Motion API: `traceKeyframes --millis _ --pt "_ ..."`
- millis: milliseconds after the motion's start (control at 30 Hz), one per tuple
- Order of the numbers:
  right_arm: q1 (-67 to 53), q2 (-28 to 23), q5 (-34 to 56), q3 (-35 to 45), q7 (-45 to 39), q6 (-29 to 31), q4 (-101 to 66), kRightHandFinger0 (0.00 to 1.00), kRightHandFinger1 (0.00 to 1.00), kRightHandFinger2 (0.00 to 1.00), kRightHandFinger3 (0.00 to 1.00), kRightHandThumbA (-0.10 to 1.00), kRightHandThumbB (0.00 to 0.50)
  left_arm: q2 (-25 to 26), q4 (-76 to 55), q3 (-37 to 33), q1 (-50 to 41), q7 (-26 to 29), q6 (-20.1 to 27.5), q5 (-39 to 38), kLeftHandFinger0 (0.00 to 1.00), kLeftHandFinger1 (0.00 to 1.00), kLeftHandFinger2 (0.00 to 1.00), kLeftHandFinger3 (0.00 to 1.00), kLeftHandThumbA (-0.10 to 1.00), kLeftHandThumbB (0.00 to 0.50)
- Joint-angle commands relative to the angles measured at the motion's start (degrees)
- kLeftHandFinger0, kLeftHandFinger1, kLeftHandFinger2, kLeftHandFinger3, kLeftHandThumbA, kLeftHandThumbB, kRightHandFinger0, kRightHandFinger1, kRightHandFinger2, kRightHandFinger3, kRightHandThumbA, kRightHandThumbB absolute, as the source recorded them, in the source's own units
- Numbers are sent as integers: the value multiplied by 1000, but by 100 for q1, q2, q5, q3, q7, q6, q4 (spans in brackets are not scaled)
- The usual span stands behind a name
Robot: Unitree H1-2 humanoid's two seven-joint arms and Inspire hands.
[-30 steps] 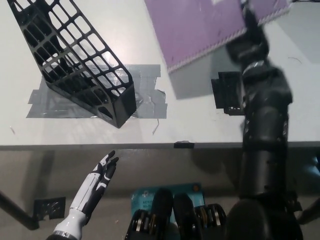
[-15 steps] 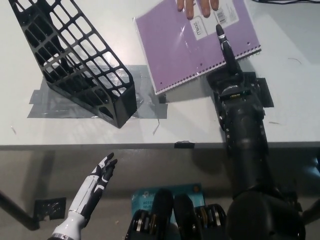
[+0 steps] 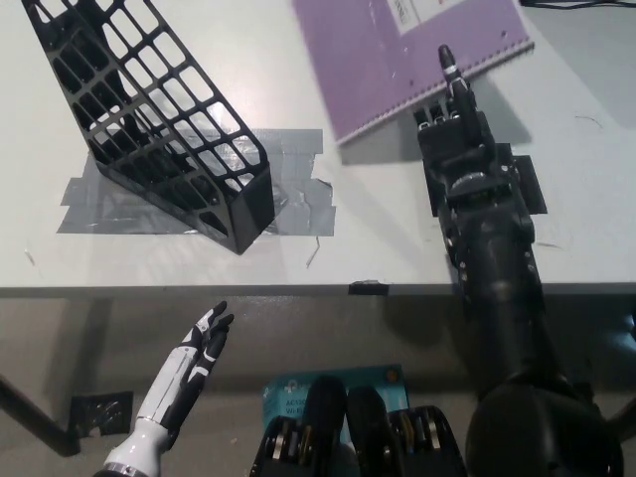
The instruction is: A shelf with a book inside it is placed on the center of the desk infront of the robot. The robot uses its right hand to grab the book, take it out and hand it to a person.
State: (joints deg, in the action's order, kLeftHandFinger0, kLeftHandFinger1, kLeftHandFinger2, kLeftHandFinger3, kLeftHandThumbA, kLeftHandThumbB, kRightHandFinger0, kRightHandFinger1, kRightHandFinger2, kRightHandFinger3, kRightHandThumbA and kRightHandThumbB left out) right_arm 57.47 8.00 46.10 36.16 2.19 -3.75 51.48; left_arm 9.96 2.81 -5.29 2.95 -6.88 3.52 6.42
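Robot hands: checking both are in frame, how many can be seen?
2. The white left hand hangs open below the desk edge at lower left; the black right hand is over the desk, beside the purple notebook.

Pale grey-white flat desk top [image 3: 378, 248] fills the upper part of the view, its front edge running straight across. Wide strips of silver-grey duct tape [image 3: 298, 204] stuck on it left of centre. Below the edge, grey-brown floor [image 3: 89, 338] in shadow. Teal printed sheet [image 3: 383, 380] lies on the floor near the bottom middle. Light even, soft shadows on the desk.
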Motion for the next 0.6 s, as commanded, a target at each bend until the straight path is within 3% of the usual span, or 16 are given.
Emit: traceKeyframes --millis 0,433,567 --pt "-95 -220 60 -737 -1795 -269 -1277 1000 1000 1000 1000 954 500 94 -143 67 71 43 88 75 1000 1000 1000 1000 975 299" --pt "-2265 -663 -78 -2080 -1444 -1008 -6242 1000 1000 1000 1000 1000 500 114 -126 147 95 51 25 -5 1000 1000 1000 1000 984 289" --pt "-3121 -877 -553 -2460 -1348 -1000 -7733 1000 1000 1000 1000 1000 500 133 -56 132 104 65 94 42 1000 1000 1000 1000 1000 300"
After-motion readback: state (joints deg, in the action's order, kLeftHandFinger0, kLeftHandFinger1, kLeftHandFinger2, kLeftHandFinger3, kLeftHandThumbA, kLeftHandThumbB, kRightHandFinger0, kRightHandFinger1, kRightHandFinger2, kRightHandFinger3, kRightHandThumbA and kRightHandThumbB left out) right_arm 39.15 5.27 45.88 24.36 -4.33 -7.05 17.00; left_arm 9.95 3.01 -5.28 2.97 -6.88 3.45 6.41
